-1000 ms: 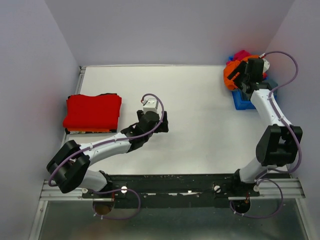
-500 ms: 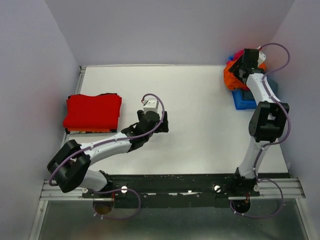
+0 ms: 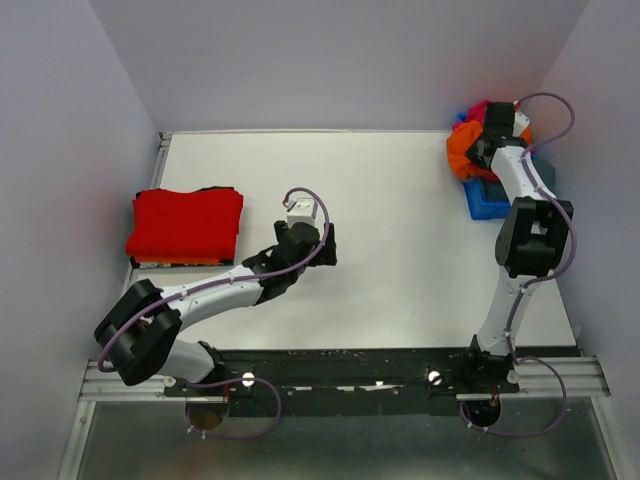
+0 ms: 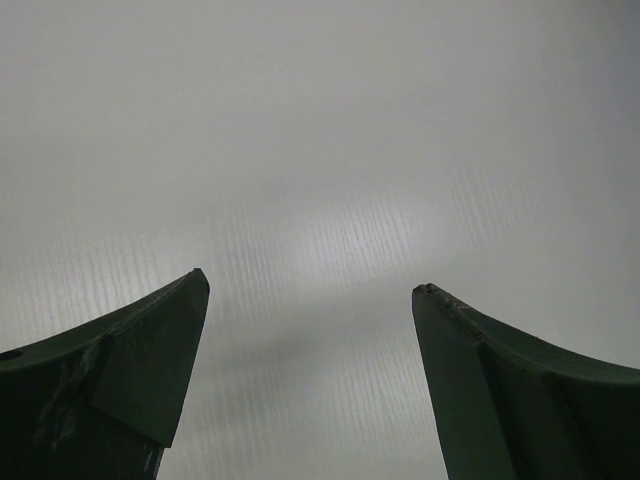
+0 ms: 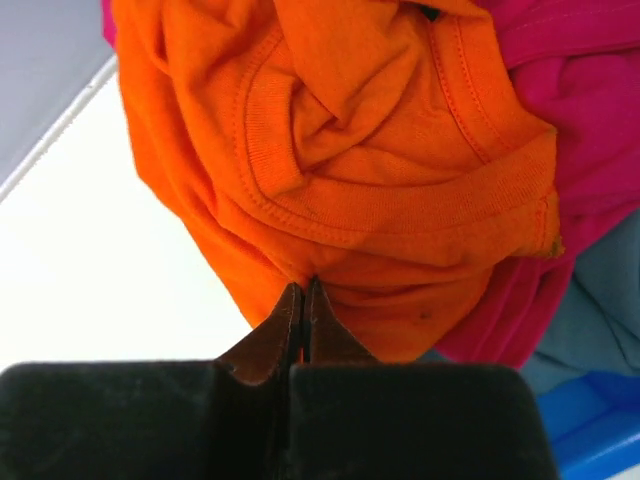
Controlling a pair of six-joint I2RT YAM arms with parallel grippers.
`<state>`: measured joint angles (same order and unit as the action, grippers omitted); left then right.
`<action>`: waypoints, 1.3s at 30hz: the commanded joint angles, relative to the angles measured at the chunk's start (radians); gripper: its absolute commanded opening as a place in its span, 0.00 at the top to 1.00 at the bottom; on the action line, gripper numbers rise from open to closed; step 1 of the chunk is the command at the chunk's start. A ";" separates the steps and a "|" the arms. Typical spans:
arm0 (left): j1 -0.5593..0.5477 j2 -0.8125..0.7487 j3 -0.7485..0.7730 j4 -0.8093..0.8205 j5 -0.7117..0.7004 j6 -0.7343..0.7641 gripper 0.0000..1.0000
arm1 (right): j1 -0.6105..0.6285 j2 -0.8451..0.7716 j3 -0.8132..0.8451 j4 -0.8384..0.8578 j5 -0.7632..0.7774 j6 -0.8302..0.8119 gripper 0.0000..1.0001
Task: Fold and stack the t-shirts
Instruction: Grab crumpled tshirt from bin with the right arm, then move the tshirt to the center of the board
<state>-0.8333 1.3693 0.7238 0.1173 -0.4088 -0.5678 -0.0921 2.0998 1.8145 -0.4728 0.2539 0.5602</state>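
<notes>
A crumpled orange t-shirt lies on a heap of t-shirts in the blue bin at the far right corner. Beside it are a magenta t-shirt and a grey-blue one. My right gripper is shut, its tips pinching a fold at the near edge of the orange t-shirt. A folded red t-shirt lies flat at the table's left edge. My left gripper hangs open over bare table near the middle, holding nothing.
The white table runs between the red t-shirt and the bin. Grey walls close in the back and both sides. The bin's blue rim shows under the heap. The right arm stands tall along the right edge.
The right gripper has closed on the orange t-shirt's edge after reaching further back over the bin. The left arm has not moved.
</notes>
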 commanded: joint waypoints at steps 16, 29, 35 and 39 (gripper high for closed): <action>-0.003 -0.095 -0.061 0.082 0.016 0.029 0.02 | 0.179 -0.543 0.035 0.007 -0.248 -0.192 0.99; -0.003 -0.102 -0.057 0.067 -0.002 0.031 0.02 | 0.311 -0.710 0.033 -0.060 -0.211 -0.194 0.99; -0.003 -0.104 -0.069 0.087 0.004 0.031 0.02 | 0.311 -0.833 -0.380 0.037 -0.248 -0.174 0.99; -0.003 -0.079 -0.055 0.081 0.022 0.028 0.02 | 0.311 -0.906 -0.611 0.104 -0.387 -0.157 0.99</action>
<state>-0.8333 1.2827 0.6666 0.1791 -0.4061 -0.5461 0.2214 1.2617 1.3712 -0.4404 -0.0254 0.3779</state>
